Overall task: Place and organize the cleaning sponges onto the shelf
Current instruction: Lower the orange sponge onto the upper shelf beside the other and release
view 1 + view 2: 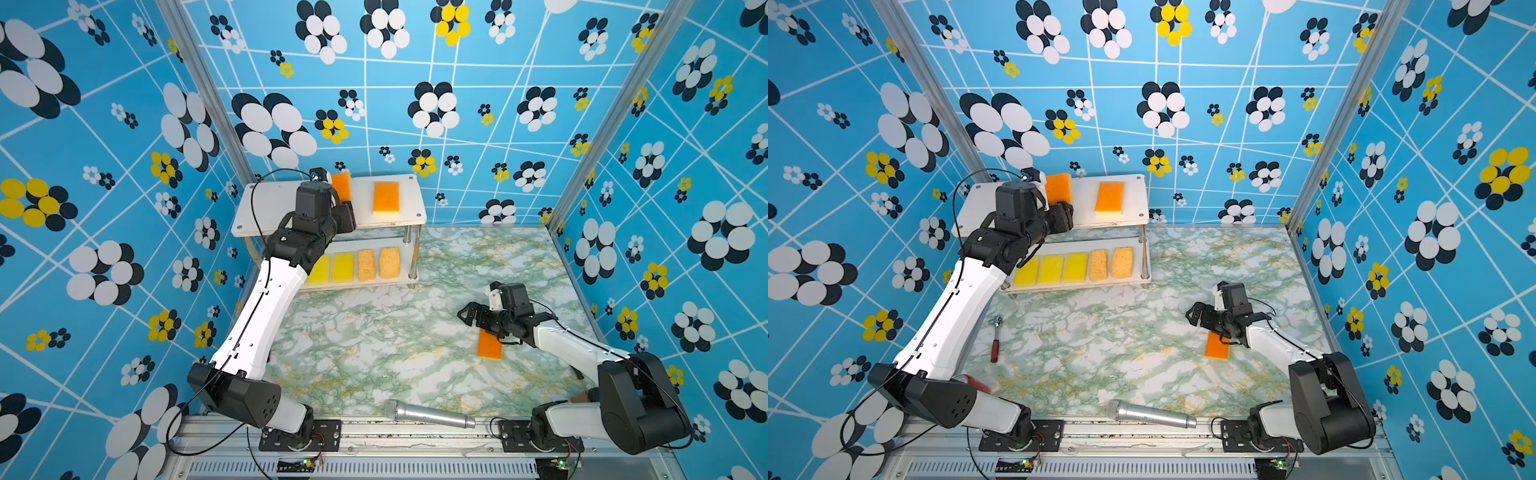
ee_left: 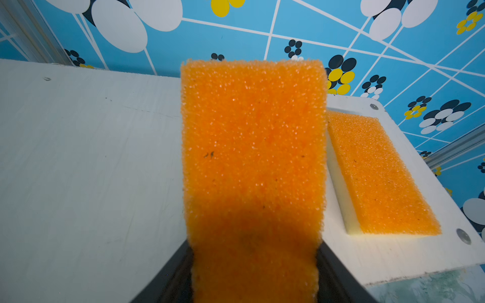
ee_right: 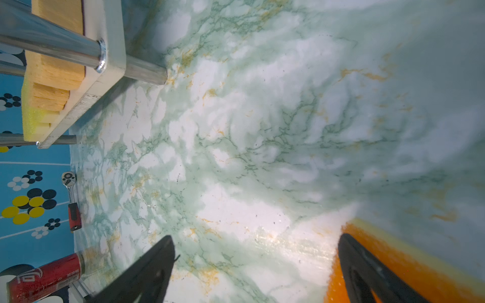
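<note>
The shelf [image 1: 270, 203] [image 1: 976, 208] stands at the back left, and its white top board [image 2: 78, 157] fills the left wrist view. My left gripper [image 1: 344, 204] [image 2: 253, 262] is shut on an orange sponge [image 1: 341, 185] [image 1: 1058, 187] [image 2: 252, 144], held over that board. To its right a second orange sponge [image 1: 386, 198] [image 2: 378, 170] lies flat. The lower tier holds yellow sponges [image 1: 1051, 269] and two tan ones [image 1: 1098, 264] [image 1: 1122, 262]. A third orange sponge [image 1: 490, 345] [image 3: 420, 275] lies on the table beside my open right gripper [image 1: 467, 311] [image 3: 257, 237], with bare table between its fingers.
A silver microphone [image 1: 428, 415] [image 1: 1150, 413] lies near the front edge. A ratchet wrench [image 1: 995, 340] [image 3: 71, 199] and a red can [image 1: 976, 382] [image 3: 44, 278] lie by the left arm. Patterned blue walls close in three sides of the marble table [image 1: 374, 332].
</note>
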Robot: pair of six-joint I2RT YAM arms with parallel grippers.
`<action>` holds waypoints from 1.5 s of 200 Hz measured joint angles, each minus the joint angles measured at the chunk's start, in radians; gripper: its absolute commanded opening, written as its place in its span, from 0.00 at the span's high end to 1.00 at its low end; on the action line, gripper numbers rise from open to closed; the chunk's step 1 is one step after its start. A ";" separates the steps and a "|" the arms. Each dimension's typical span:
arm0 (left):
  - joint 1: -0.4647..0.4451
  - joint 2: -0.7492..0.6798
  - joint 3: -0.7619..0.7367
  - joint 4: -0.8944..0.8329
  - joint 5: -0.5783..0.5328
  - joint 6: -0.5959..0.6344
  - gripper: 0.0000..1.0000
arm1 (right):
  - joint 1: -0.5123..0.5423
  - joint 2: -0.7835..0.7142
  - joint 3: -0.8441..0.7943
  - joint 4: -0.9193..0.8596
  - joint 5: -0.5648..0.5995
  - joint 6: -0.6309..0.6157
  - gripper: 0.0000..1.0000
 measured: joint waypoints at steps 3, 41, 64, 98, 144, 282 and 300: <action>0.000 0.003 0.003 -0.001 0.002 0.002 0.37 | 0.000 0.000 0.000 0.000 0.000 0.000 0.01; 0.000 0.037 0.037 -0.018 0.018 0.003 0.37 | 0.000 -0.009 0.000 0.000 -0.002 0.000 0.01; 0.000 0.047 0.050 -0.025 0.023 0.008 0.34 | 0.000 -0.013 0.000 -0.001 -0.002 0.000 0.01; 0.000 0.065 0.071 -0.040 0.029 0.013 0.32 | 0.000 -0.023 0.001 -0.006 -0.002 0.000 0.01; 0.000 0.069 0.075 -0.043 0.028 0.013 0.29 | 0.000 -0.027 0.001 -0.016 -0.002 0.000 0.01; -0.016 0.075 0.047 -0.007 -0.021 0.009 0.22 | 0.000 -0.051 0.001 -0.019 -0.002 0.000 0.01; -0.019 0.075 0.041 0.004 -0.022 0.009 0.21 | 0.000 -0.058 0.001 -0.019 -0.002 -0.001 0.01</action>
